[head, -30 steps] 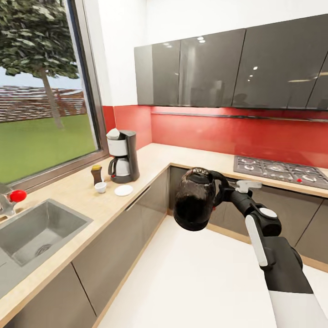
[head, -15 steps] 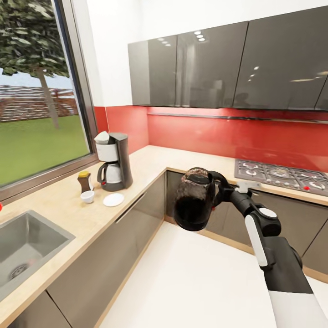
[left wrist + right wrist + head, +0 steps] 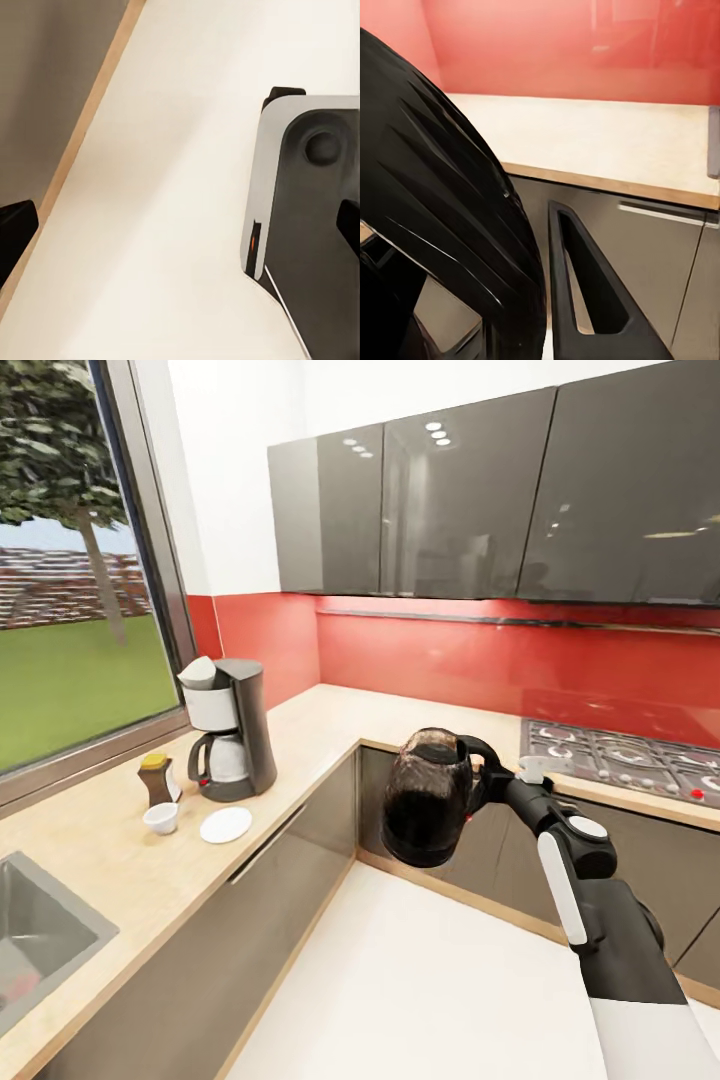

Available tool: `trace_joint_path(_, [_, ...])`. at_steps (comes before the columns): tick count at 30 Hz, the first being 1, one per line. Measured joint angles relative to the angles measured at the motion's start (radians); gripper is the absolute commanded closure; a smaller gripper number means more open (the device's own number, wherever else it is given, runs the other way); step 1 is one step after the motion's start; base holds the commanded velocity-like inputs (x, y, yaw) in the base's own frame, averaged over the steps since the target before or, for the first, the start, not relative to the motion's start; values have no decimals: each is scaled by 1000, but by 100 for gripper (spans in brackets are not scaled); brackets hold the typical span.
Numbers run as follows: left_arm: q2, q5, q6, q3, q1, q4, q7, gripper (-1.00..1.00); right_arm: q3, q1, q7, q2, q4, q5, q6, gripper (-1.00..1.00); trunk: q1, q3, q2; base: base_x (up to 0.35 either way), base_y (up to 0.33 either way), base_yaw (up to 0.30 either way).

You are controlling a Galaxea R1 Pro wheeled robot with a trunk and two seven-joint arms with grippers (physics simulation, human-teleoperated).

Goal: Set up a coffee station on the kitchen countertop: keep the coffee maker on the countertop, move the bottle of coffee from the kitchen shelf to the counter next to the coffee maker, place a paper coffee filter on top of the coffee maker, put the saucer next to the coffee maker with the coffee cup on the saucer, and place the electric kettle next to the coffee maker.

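While outstretched – right hand (image 3: 487, 778) around electric kettle (image 3: 428, 810)

A home kitchen: glossy dark grey wall cabinets (image 3: 450, 510), red backsplash (image 3: 500, 655), steel gas hob (image 3: 630, 758), inset steel sink (image 3: 30, 950), beige wood-look surface (image 3: 130, 860).

One coffee maker (image 3: 228, 728), one bottle of coffee (image 3: 156, 779), one coffee cup (image 3: 161, 818), one saucer (image 3: 226, 825), one electric kettle (image 3: 428, 810).

The scene was bright and evenly lit, daylight entering through the large window (image 3: 70, 610) at the left and small ceiling-light reflections glinting on the glossy dark grey wall cabinets (image 3: 450, 500). Shadows on the light beige wood-look worktop (image 3: 120, 860) were faint and soft. The head view was sharp, while the rounded black kettle surface (image 3: 435, 217) loomed large and soft-edged in the right wrist view.
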Motion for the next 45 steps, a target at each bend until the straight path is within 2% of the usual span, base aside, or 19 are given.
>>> trace_joint_path(20, [0,1,2,-1,1,3,0,-100,0,0,0,0,-1,0,0,100,0,0,0,326,-123,0])
trace_joint_path(40, [0,1,2,0,3,3,0,-100,2,0,1,0,-1,-1,0,100,0,0,0,288,-212,0])
trace_joint_path(45, [0,1,2,0,3,3,0,-100,3,0,1,0,-1,-1,0,100,0,0,0,282,-220,152])
